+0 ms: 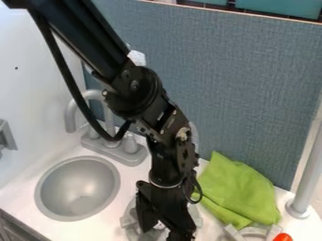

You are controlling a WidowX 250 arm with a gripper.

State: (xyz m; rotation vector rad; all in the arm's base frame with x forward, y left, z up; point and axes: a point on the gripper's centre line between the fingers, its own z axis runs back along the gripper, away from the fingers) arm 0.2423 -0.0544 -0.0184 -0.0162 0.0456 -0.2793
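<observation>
Well, I had the gripper (165,231) spread open over the grey burner (129,221), green cloth (239,188) at its two o'clock, sink (78,188) at its ten.

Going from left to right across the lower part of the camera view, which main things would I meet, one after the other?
Round grey sink basin, black gripper, green cloth, upright grey pole.
</observation>
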